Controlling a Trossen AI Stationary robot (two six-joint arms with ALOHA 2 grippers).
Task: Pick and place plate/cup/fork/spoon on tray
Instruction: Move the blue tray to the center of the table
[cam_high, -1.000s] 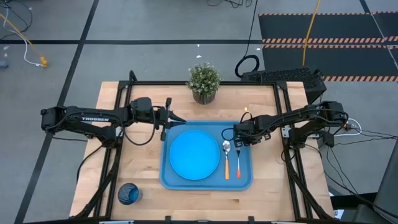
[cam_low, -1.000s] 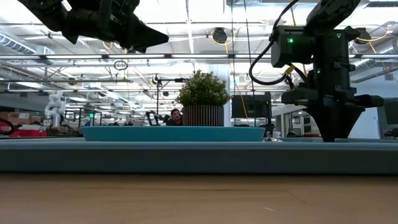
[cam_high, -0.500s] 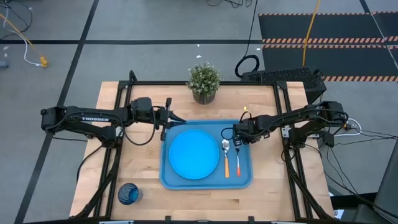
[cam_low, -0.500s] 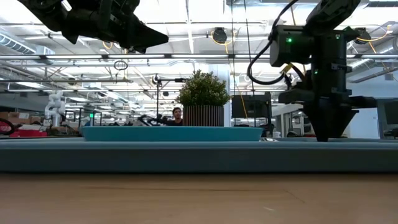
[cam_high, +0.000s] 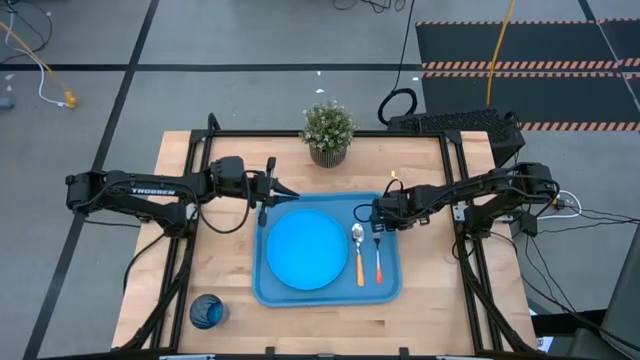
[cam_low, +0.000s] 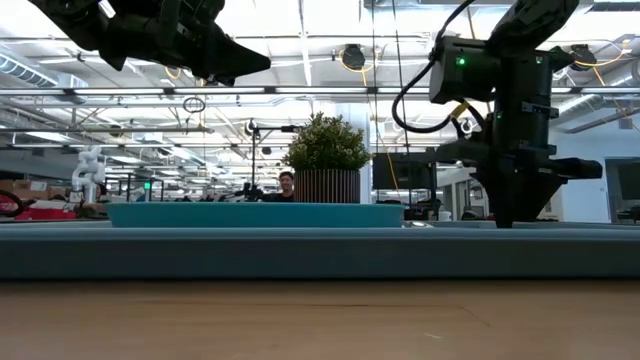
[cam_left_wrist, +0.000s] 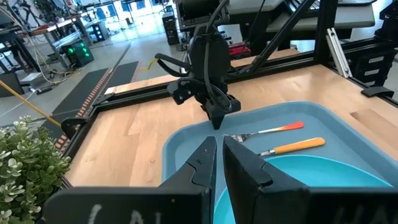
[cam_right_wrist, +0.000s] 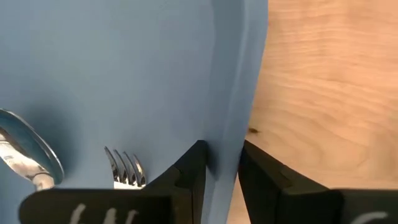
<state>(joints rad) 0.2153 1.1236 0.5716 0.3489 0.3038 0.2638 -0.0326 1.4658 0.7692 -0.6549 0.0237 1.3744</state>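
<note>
The rectangular blue tray (cam_high: 392, 285) lies on the wooden table. On it are the round sky-blue plate (cam_high: 305, 250), the spoon (cam_high: 358, 255) with a yellow-orange handle and the fork (cam_high: 378, 255) with a reddish handle. The dark blue cup (cam_high: 207, 312) stands on the table at the near left, off the tray. My right gripper (cam_high: 375, 218) points down at the tray's far right corner and is shut on its rim. My left gripper (cam_high: 285, 192) is shut and empty, hovering above the tray's far left corner. My right gripper pinches the tray's raised rim (cam_right_wrist: 225, 118) near the far right corner, beside the fork's tines. One finger (cam_right_wrist: 186, 174) is inside the tray and the other is outside over the wood. The fingers come from above, pointing down. The tray lies flat.
A potted plant (cam_high: 328, 130) stands at the table's far edge, behind the tray. A black frame (cam_high: 455, 170) borders the table. Bare wood lies left of the tray and along the near edge. A person shows far off in the room (cam_low: 287, 185).
My right gripper has moved toward the table's left edge, holding the tray's rim. The tray has slid left along the table with it, carrying the plate, spoon and fork. The cup has stayed where it was.
</note>
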